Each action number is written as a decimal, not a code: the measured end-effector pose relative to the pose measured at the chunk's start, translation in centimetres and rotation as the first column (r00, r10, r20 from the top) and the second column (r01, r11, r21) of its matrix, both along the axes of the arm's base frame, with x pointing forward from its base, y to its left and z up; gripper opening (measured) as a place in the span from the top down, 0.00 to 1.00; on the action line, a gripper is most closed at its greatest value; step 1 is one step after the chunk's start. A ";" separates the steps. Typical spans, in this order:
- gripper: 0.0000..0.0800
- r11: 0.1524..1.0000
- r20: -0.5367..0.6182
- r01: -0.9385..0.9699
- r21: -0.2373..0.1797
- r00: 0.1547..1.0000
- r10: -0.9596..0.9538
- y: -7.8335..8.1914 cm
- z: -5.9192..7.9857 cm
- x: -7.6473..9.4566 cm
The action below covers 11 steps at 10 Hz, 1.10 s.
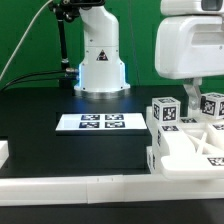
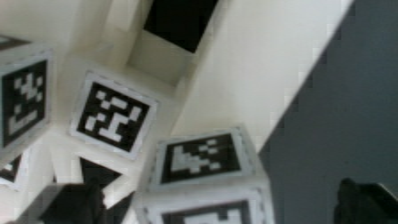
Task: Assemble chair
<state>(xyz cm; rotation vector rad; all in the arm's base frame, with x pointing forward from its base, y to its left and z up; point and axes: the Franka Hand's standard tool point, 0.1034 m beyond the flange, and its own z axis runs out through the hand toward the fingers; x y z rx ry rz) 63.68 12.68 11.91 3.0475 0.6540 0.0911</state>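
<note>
The white chair parts (image 1: 185, 140) lie bunched together at the exterior view's right, blocky pieces with black-and-white tags. My gripper (image 1: 193, 100) hangs low over them, its fingers reaching down on either side of one upright tagged block (image 1: 166, 111). In the wrist view the parts fill the left and middle of the picture: a tagged block (image 2: 199, 160) lies between my dark fingertips (image 2: 75, 205), with the gripper (image 2: 217, 206) astride it. The jaws stand apart, with a gap showing between the block and the far finger. I cannot tell whether the near finger touches the block.
The marker board (image 1: 100, 122) lies flat on the black table in the middle. The robot base (image 1: 100, 60) stands behind it. A low white rim wall (image 1: 70, 186) runs along the front edge, with a short white piece (image 1: 4, 152) at the exterior view's left.
</note>
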 end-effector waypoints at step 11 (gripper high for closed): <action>0.64 0.628 -0.020 0.777 0.053 0.629 -0.777 -0.3 -0.1 0.0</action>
